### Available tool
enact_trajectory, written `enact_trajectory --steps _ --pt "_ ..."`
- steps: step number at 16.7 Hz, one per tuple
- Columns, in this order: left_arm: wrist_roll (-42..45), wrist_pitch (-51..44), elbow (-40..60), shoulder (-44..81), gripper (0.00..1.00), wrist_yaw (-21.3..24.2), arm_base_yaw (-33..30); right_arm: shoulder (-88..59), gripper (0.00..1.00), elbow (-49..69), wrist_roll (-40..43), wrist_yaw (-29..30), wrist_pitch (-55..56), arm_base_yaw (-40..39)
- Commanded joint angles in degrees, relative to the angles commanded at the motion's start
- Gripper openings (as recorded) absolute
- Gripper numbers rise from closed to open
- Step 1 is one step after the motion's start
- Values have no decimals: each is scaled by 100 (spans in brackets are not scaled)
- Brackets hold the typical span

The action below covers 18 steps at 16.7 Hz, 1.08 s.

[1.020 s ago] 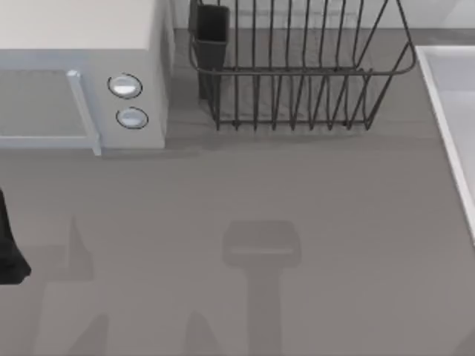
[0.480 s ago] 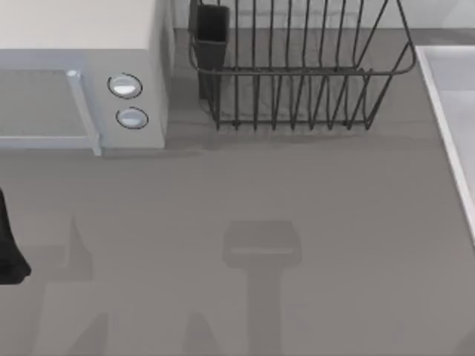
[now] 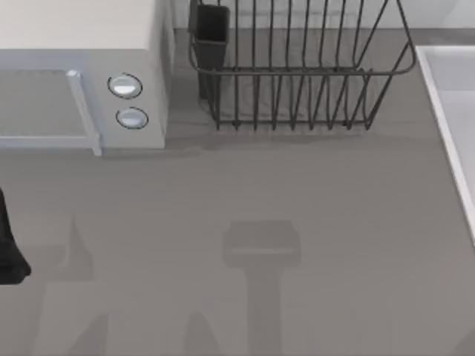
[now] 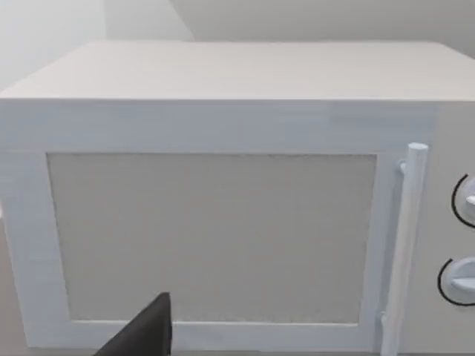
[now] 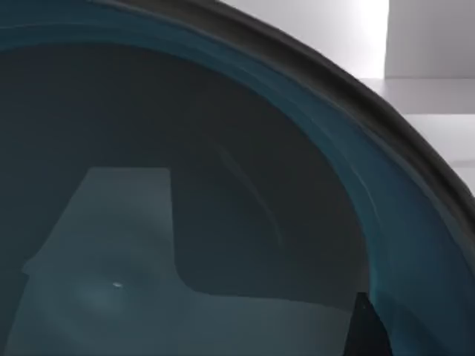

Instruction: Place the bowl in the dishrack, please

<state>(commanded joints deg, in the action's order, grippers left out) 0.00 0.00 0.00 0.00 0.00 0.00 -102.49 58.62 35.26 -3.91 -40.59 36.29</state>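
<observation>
The bowl is dark teal with a dark rim, and the right wrist view looks into its hollow from very close. A dark part of my right gripper shows against the bowl's inner wall. The dishrack, a dark grey wire basket with upright bars, stands at the back of the table in the top view, with its dark cutlery cup at the back left corner. My left gripper hangs in front of the microwave door. A black piece of the left arm sits at the table's left edge.
A white microwave with two round knobs stands at the back left, close beside the dishrack; its door and handle face the left wrist camera. A white raised surface runs along the right edge. Arm shadows fall on the grey tabletop.
</observation>
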Motion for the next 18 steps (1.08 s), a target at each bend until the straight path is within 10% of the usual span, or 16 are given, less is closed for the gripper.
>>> enact_trajectory --steps 8,18 --pt "0 0 0 0 100 0 0 15 0 402 23 -6 -408 35" --pt "0 0 0 0 100 0 0 399 0 3560 73 -12 -4108 73"
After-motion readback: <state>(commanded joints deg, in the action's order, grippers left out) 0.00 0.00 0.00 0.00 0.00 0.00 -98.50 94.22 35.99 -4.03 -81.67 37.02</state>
